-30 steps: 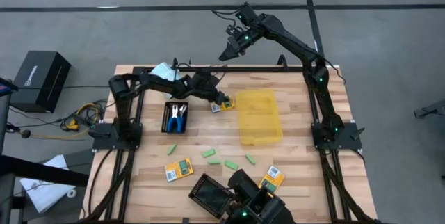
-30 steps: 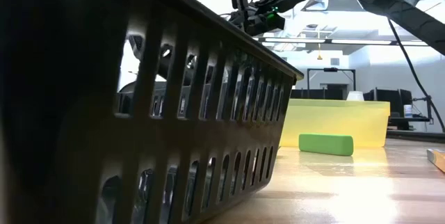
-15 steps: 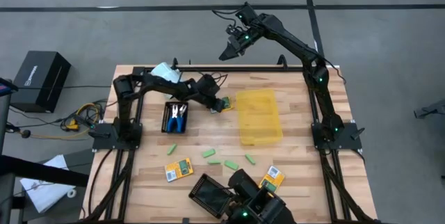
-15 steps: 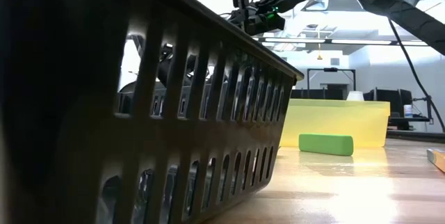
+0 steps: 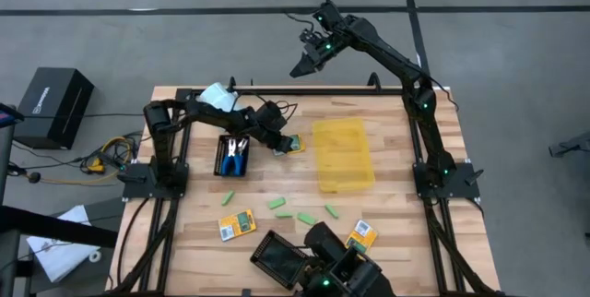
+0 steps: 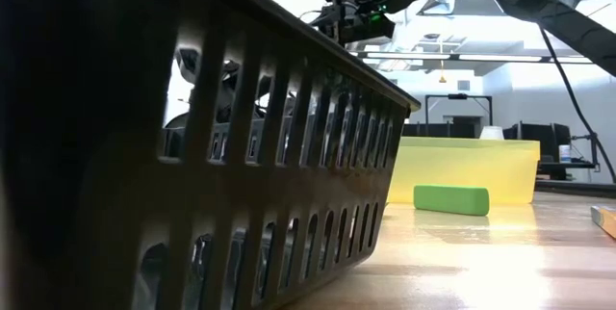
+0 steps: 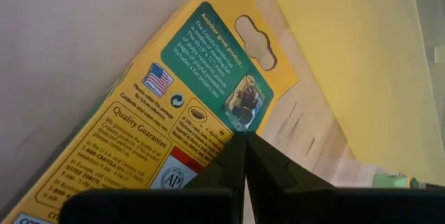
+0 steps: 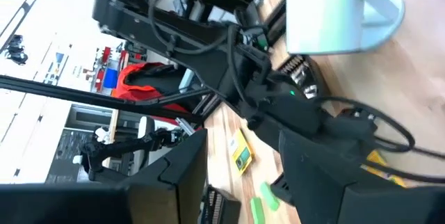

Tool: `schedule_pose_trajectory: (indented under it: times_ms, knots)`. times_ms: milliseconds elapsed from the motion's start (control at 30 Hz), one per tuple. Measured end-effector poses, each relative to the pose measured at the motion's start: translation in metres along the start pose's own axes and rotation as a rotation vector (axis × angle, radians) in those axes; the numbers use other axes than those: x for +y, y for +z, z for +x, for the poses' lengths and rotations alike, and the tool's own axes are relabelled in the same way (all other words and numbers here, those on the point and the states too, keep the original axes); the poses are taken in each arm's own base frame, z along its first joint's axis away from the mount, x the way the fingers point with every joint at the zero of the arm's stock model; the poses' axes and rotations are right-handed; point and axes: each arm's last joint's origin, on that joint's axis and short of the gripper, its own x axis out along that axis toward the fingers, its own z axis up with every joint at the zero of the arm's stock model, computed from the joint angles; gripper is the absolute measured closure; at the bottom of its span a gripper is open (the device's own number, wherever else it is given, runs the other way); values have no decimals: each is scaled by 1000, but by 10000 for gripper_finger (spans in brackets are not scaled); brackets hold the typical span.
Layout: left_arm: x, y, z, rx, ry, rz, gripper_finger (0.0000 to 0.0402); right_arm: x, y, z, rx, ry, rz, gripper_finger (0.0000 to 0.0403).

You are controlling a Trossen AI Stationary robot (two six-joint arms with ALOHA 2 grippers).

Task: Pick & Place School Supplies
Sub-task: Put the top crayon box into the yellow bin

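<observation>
A flat yellow pack [image 5: 295, 144] with a green label [image 7: 208, 50] lies on the wood just left of the yellow bin [image 5: 343, 156]. My left gripper [image 5: 286, 141] is down on it, fingers shut [image 7: 243, 138]. My right gripper [image 5: 300, 68] hangs open, high beyond the table's far edge [image 6: 351, 23]. Two more packs [image 5: 236, 224] [image 5: 359, 235] and several green pieces [image 5: 293, 212] lie flat on the table near the front edge. Blue-handled pliers [image 5: 236, 153] lie in a black tray. My left gripper's shut fingertips meet on the pack's printed face, at the green label's corner [image 7: 240, 109] near the hang-hole end. They come slanting down from the table's left. The pack's far part is over the wood; I cannot tell whether any of it is pinched.
A pale white-blue cylinder [image 5: 217, 95] stands at the far left, behind my left arm. A black slotted basket [image 6: 192, 156] fills the low view's left, and one green piece [image 6: 450, 199] lies before the bin [image 6: 467, 166]. Dark gear [image 5: 313, 258] sits at the front edge.
My left gripper has tipped steeply downward and sunk onto the pack, drawing back a little toward the table's left. The pack has stayed beside the bin. My right arm has kept still.
</observation>
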Motion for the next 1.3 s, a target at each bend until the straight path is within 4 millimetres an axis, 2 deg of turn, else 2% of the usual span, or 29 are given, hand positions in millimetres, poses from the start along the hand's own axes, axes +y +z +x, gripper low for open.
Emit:
schedule_pose_trajectory:
  times_ms: [167,300,633,767,933,1133,1200,1300]
  knots:
    - [-2,-2,-6,7,19,-11,399,-1,2,-9,-25,-3,0,233]
    - [-3,-7,-20,22,99,-10,399,-3,3,-16,-37,-7,2,233]
    - [11,-38,-60,1,186,-46,399,0,9,-15,-60,25,-34,233]
    - [3,-40,-69,-41,139,-30,399,4,11,-11,-68,37,-53,233]
    - [-24,-34,-84,-135,19,92,396,10,17,-8,-79,91,-65,233]
    - [-46,-31,-107,-248,-75,225,349,15,24,-10,-106,130,-67,233]
    - [-45,-31,-112,-264,-66,223,325,15,26,-13,-118,137,-72,233]
    - [-42,-26,-117,-295,-74,129,292,12,26,-18,-129,121,-53,233]
